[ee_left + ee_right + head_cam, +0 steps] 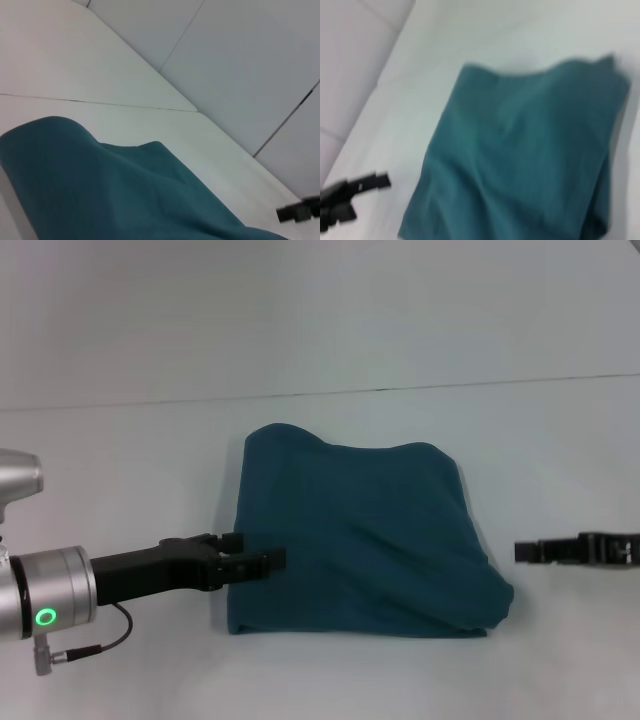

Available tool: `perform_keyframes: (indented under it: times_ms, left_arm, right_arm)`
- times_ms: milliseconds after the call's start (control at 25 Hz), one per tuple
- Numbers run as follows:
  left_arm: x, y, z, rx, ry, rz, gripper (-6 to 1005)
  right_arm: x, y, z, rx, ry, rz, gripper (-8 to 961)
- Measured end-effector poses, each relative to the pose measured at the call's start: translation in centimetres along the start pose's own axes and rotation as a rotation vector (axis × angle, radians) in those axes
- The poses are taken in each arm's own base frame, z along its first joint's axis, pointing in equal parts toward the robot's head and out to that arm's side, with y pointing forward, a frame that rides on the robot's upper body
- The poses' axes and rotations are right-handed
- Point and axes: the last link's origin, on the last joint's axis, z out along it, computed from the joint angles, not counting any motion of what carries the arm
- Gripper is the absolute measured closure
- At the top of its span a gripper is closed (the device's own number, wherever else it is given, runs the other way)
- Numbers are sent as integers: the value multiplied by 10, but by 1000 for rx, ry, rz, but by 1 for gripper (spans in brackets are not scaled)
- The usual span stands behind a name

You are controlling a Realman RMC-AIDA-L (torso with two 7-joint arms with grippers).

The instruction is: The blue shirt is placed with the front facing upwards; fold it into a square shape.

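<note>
The left gripper (262, 560) reaches in low from the robot's left, its tips lying at the left edge of the blue shirt (365, 545), roughly midway along that side. The jaws are wide open, with no cloth pinched between them. The right gripper (520, 552) hangs just off the shirt's right edge, apart from the fabric; the state of its jaws cannot be told.

The shirt lies in the middle of the white desk (120, 480), already a compact, many-layered packet close to square, with no lettering showing. By the look of it the folding is nearly or wholly done, and this is the tidying stage. The next move probably calls for the right gripper to move to the far-right corner without dragging the top layer, or to smooth the bulging near-right corner.

The packet is somewhat longer across than from far to near. Its far edge is wavy, its near edge straight, and the right side flares outward toward the robot.
</note>
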Motion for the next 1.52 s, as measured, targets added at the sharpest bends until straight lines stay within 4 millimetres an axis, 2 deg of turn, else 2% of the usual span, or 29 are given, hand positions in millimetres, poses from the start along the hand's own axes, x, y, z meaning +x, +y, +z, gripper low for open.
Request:
perform_keyframes:
  times_ms: [160, 320, 400, 640, 680, 840, 1000, 1160, 1520]
  left_arm:
    - [0, 0, 0, 3, 2, -1, 63]
    - [1, 0, 1, 6, 5, -2, 63]
    - [1, 0, 2, 6, 6, -1, 63]
    - [4, 1, 4, 2, 9, 4, 63]
    - [4, 1, 4, 1, 10, 4, 63]
    - [5, 1, 5, 0, 10, 7, 63]
    - [3, -4, 6, 33, 8, -3, 62]
    - [-2, -4, 9, 39, 2, -17, 62]
    - [-3, 8, 22, -23, -9, -20, 62]
  right_arm:
    - [-13, -4, -9, 28, -75, -3, 598]
    - [-31, -8, -9, 76, -147, -9, 512]
    - [-41, -9, -4, 106, -174, -15, 469]
    - [-65, -1, 22, 136, -206, -31, 244]
    - [-71, 5, 33, 138, -200, -45, 231]
    - [-76, 12, 47, 149, -181, -78, 178]
    - [-77, 19, 61, 162, -170, -121, 188]
    - [-79, 22, 66, 164, -171, -146, 197]
    - [-82, 23, 65, 169, -177, -178, 346]
